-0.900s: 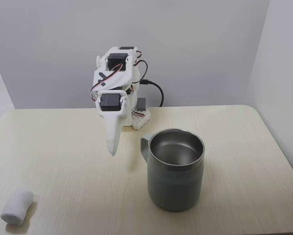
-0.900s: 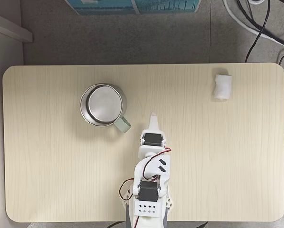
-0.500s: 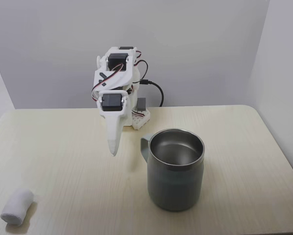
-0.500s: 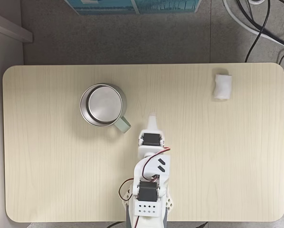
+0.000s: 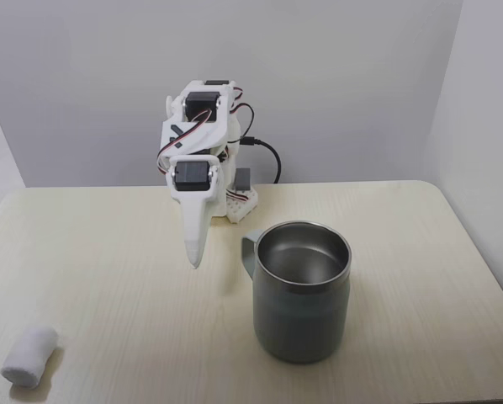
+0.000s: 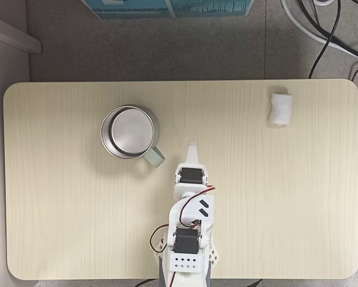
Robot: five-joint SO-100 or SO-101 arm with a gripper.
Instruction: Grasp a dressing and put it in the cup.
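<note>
My fingers [image 5: 194, 263] closed together, empty, hanging above surface [image 6: 257, 197] beside cup [image 5: 302, 290]. Dressing [image 6: 280, 109] lies well apart.

In the fixed view from above, the cup [image 6: 130, 132] stands on the table [image 6: 59, 227] left of centre, its handle toward the arm [image 6: 190, 224], which rises from the middle of the near edge. The gripper [image 6: 193, 147] hangs just right of that handle, apart from it. The dressing [image 6: 280, 109] lies near the far right corner, well apart from both; in the front fixed view it lies at the near left [image 5: 29, 357], the cup [image 5: 301, 290] to the right.
</note>
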